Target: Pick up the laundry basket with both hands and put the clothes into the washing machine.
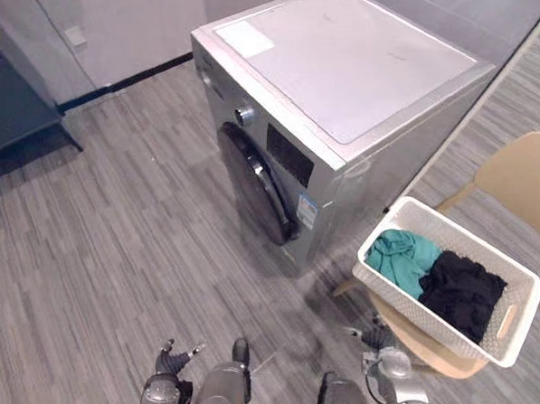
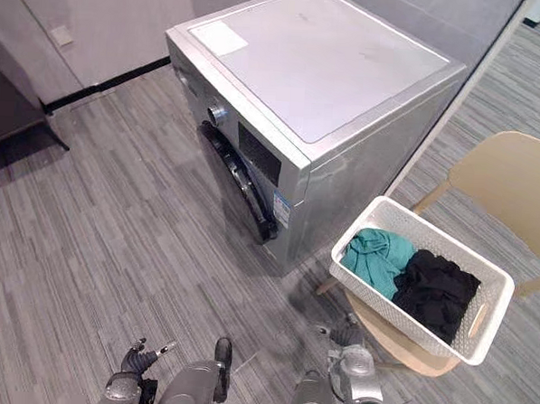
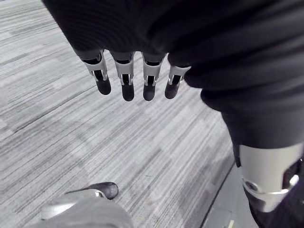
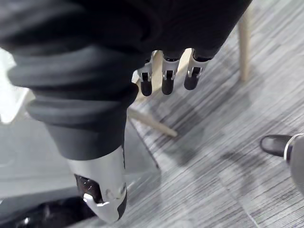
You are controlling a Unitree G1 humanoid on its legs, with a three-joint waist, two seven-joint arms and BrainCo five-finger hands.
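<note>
Both empty: left hand (image 3: 124, 80) and right hand (image 4: 166, 78) hang with fingers straight; basket (image 1: 525, 310) on chair (image 1: 525, 175) beside washing machine (image 1: 349, 70).

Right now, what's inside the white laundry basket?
A teal cloth garment and a black cloth garment lie side by side in the white perforated plastic basket; anything beneath them is covered.

left hand (image 3: 151, 76), fingers (image 3: 124, 81) relaxed, grey floor (image 3: 85, 142)
</note>
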